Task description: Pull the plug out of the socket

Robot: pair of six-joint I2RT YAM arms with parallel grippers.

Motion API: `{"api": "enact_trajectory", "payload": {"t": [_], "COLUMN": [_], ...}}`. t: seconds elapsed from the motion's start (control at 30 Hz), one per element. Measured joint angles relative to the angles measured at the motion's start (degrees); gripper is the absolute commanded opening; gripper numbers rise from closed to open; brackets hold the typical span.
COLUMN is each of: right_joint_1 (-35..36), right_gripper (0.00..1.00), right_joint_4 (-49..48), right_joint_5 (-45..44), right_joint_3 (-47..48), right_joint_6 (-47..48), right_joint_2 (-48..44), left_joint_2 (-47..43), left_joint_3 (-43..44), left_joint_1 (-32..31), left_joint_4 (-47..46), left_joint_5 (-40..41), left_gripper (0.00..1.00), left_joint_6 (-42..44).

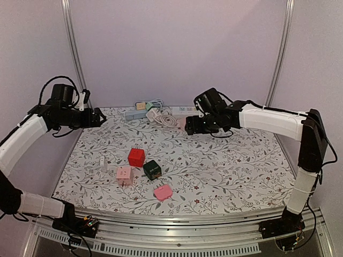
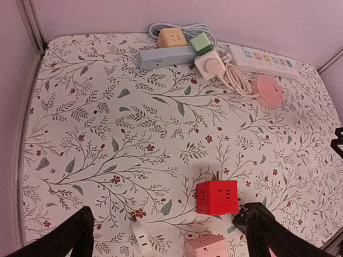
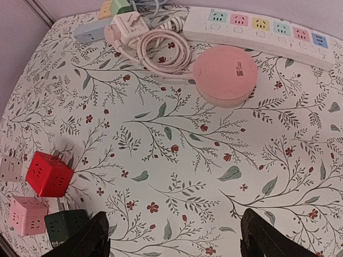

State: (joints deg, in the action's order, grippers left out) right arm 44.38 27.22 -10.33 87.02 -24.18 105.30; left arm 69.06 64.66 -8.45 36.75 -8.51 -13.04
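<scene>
Plug (image 2: 214,66) sits in the grey-blue socket (image 2: 201,58), far ahead of the left gripper (image 2: 166,214); it and the right gripper (image 3: 175,219) hover wide open, empty, likely awaiting approach.

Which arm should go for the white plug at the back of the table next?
Right, probably. The right tool, open, hovers near the white plug and its coiled cord; the left tool, also open, sits farther off to the left.

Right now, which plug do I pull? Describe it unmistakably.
Along the far edge of the table lies a grey-blue power strip. At its right end sits the white plug, beside a green cube; alone there, it trails a coiled white cable toward a round pink disc.
</scene>
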Motion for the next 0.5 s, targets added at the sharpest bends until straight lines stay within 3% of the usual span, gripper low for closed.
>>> {"api": "enact_trajectory", "payload": {"t": [0.5], "right_joint_1": [-0.1], "right_gripper": [0.75], "right_joint_4": [-4.6], "right_joint_5": [6.4], "right_joint_3": [25.7], "right_joint_6": [0.8], "right_joint_2": [25.7], "left_joint_2": [-4.7], "left_joint_3": [-1.5], "left_joint_1": [0.3], "left_joint_4": [0.0], "left_joint_5": [9.0], "left_gripper": [0.97], "left_joint_6": [3.9]}}
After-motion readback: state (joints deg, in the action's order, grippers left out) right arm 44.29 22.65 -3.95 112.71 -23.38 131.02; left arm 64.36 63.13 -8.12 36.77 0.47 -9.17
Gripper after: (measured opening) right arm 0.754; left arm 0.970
